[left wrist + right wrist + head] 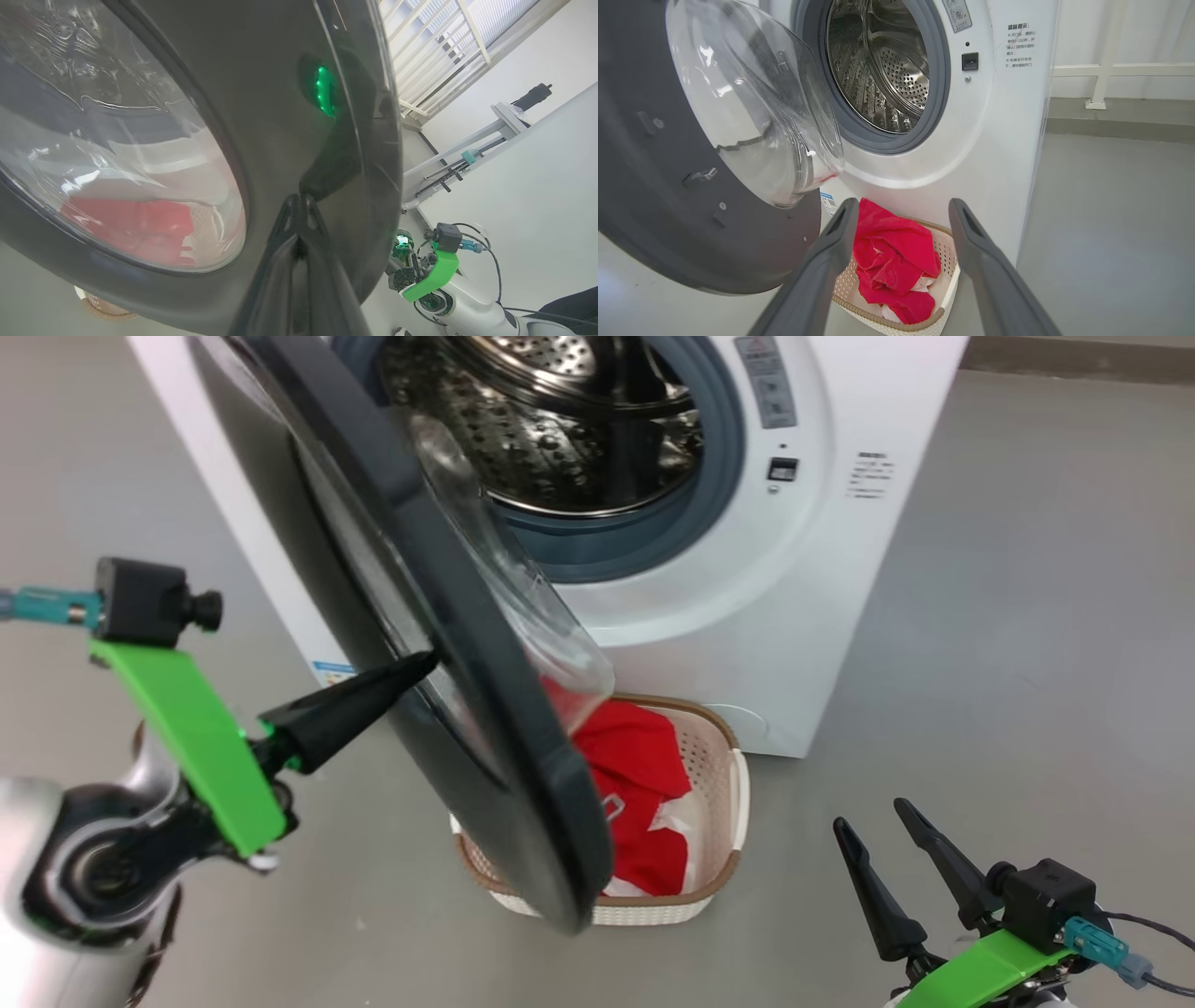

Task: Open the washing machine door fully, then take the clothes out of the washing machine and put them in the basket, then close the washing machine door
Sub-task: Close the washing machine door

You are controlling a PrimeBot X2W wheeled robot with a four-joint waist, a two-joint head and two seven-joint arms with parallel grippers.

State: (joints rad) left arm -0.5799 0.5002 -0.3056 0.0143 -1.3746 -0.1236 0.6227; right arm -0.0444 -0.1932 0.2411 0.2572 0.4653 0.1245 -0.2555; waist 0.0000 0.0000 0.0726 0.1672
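Note:
The washing machine (794, 616) (1008, 154) stands ahead, its steel drum (560, 420) (882, 65) showing bare metal. The washing machine door (467, 691) (280, 116) (668, 186) hangs partly swung out on its left hinge. My left gripper (425, 663) (301, 200) is shut, its tips pressed against the door's black outer rim. Red clothes (635, 784) (896, 261) lie in the basket (728, 784) (943, 261) on the floor below the opening, partly hidden by the door in the head view. My right gripper (873, 817) (901, 210) is open and holds nothing, off to the basket's right.
Grey floor (1027, 663) lies open to the right of the machine. A white railing (1101, 70) runs along the wall behind. In the left wrist view a grey metal frame (467, 149) stands against the far wall.

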